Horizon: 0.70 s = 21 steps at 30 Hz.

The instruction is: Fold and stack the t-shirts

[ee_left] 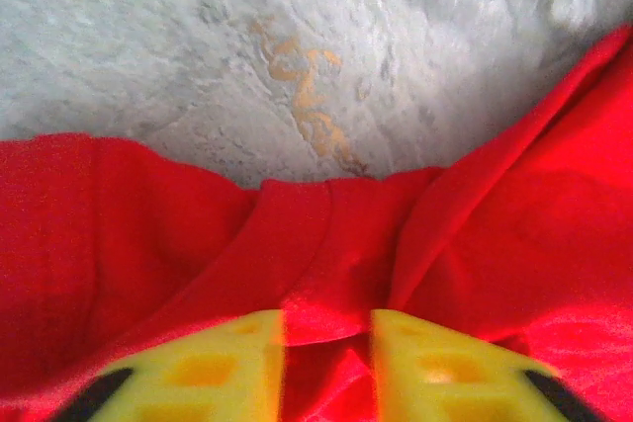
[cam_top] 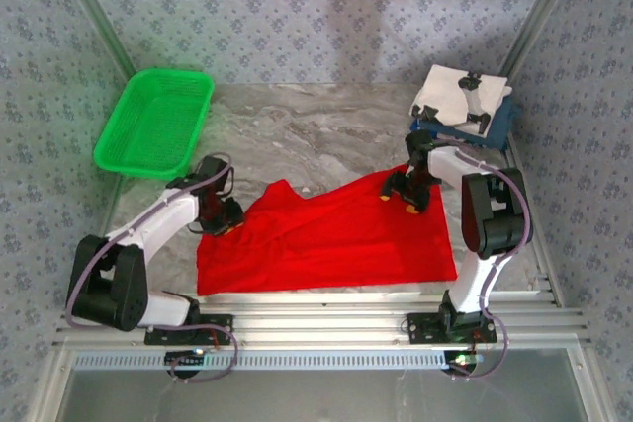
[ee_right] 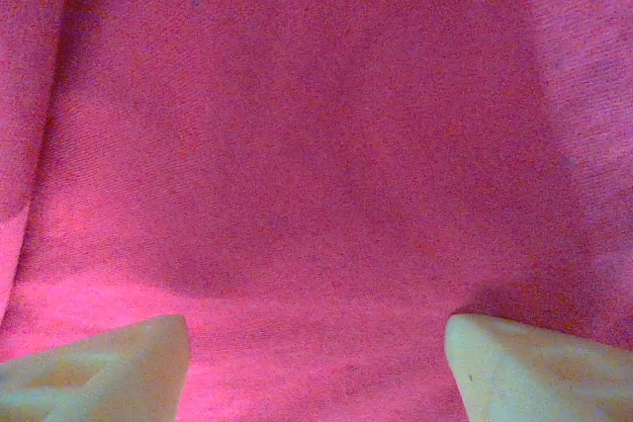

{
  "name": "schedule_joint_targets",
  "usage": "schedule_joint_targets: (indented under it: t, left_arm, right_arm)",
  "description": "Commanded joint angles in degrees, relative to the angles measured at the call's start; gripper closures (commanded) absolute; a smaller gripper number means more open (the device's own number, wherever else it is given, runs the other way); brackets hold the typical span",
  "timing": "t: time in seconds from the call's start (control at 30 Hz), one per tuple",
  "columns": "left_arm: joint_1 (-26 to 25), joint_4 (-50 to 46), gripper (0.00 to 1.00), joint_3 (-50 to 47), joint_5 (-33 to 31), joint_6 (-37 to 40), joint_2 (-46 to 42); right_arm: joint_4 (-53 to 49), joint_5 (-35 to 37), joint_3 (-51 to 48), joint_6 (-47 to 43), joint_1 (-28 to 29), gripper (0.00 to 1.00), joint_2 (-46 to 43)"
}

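At the table's (cam_top: 326, 135) far right, white tee (cam_top: 457, 94) and dark blue tee (cam_top: 501, 122) lie stacked; red tee (cam_top: 326, 239) sprawls unfolded in front; left gripper (cam_top: 226, 216) jaws narrowly apart over its edge; right gripper (cam_top: 398, 203) jaws wide apart above it; its folding looks barely begun.

We see a marble-patterned table (cam_top: 326, 126), grey and white with brownish veins, and up close one orange-brown streak (ee_left: 307, 96) in its surface. Behind the table and along both its sides stand walls (cam_top: 297, 7) papered pale blue-grey with a small repeating floral motif. Slanted metal posts (cam_top: 94, 17) mark the back corners. Silver aluminium rails (cam_top: 326, 305) run along the table's near edge. A green basket (cam_top: 156, 123) sits at its far left corner. The light is soft and even, with a faint shadow on the wall behind the table.
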Motion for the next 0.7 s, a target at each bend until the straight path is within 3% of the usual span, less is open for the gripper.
schedule_joint_targets:
  t: [0.0, 0.07, 0.17, 0.47, 0.67]
  left_arm:
    - [1.1, 0.2, 0.53, 2.0, -1.5, -2.6, -4.4]
    - [2.3, 2.8, 0.41, 2.9, 0.3, -3.0, -3.6]
    - [3.4, 6.2, 0.37, 5.5, 4.2, -0.8, 0.8]
    - [5.9, 1.8, 0.39, 17.6, 15.2, 14.9, 18.7]
    - [6.1, -2.1, 0.44, 21.6, 13.7, 17.5, 26.6]
  right_arm:
    - [-4.1, 4.4, -1.2, 0.9, -0.8, 0.27, 2.0]
    - [-3.7, 4.1, -1.3, 0.9, -0.8, 0.27, 2.0]
    - [-3.4, 3.9, -0.9, 0.8, -0.8, 0.27, 2.4]
    - [-3.9, 3.2, 0.1, -0.3, -0.7, 0.27, 2.8]
    - [-4.2, 2.8, 0.5, -0.9, -0.8, 0.27, 2.8]
